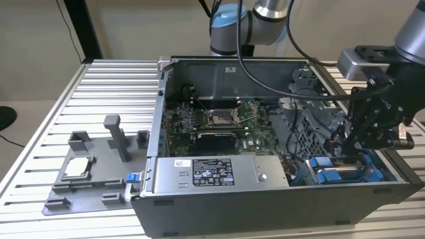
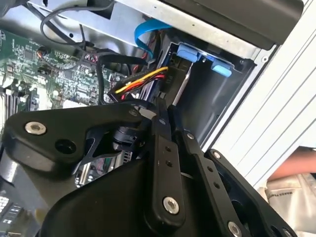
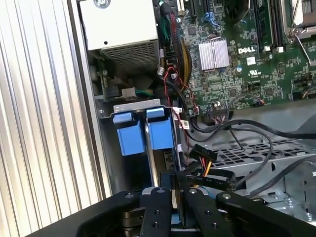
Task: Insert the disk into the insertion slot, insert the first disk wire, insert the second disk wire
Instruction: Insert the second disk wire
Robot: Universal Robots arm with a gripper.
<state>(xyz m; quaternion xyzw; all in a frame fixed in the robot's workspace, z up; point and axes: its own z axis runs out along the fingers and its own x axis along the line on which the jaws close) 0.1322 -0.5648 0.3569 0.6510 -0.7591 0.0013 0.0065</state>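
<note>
First wrist view — disk [image 3: 160, 131] just beyond closed fingers [image 3: 157, 211] — apart.

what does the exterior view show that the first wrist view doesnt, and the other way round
The exterior view adds the grey fixture tray beside the open computer case, at the exterior view's left, and the arm's pale blue joint behind the case.

The first wrist view adds a close look at the yellow, red and black wire plug next to the gripper.

Both views show the disk's blue frame sitting in the bay, the motherboard and the power supply.
</note>
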